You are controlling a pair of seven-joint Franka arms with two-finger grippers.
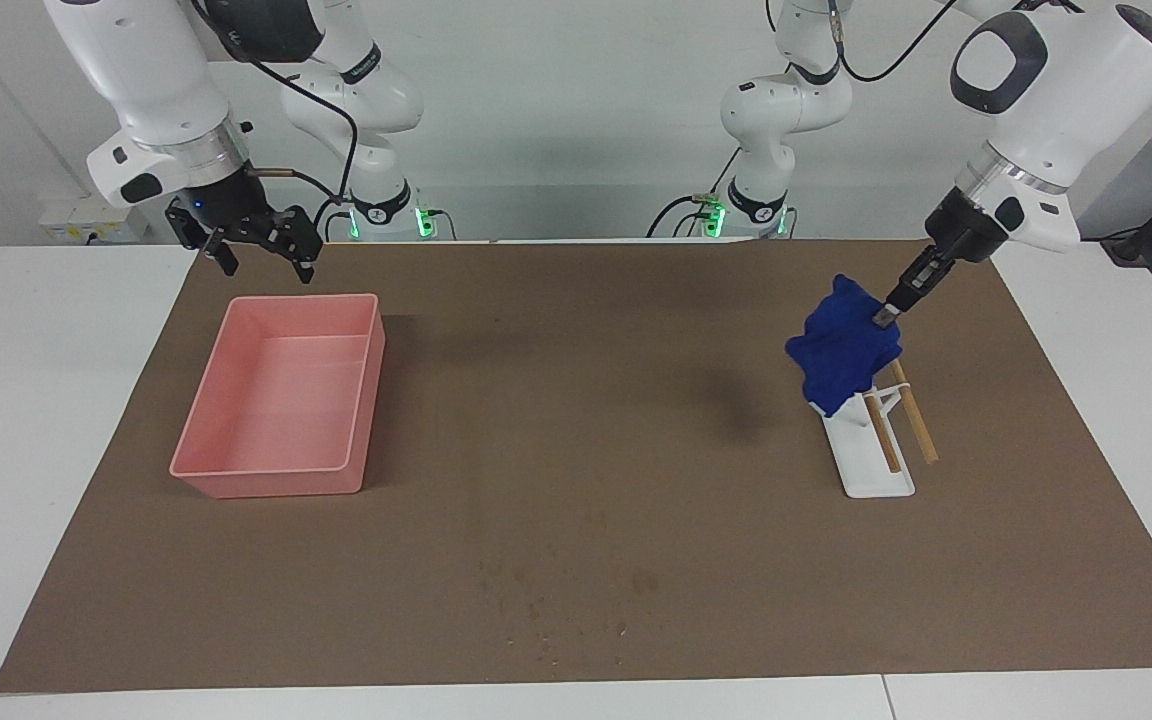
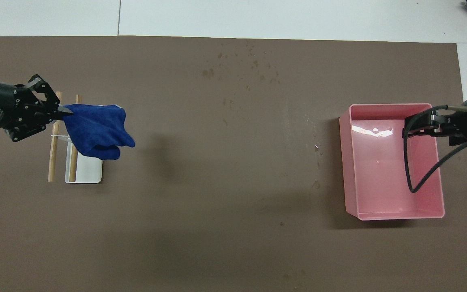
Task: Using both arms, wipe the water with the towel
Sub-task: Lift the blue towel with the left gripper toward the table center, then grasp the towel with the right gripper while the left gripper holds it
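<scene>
Blue towel (image 1: 844, 345) hangs pinched in left claw (image 1: 883, 317) above white rack (image 1: 871, 455), lifted for wiping; right claw (image 1: 258, 243) waits, spread wide, over pink bin (image 1: 276, 480)

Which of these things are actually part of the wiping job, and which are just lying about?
Part of the job:
- towel, lifted off the rack by the left end effector
- wet spots on the mat
- right end effector, open, waiting over the bin's edge

Lying about:
- pink bin
- white rack with wooden sticks
</scene>
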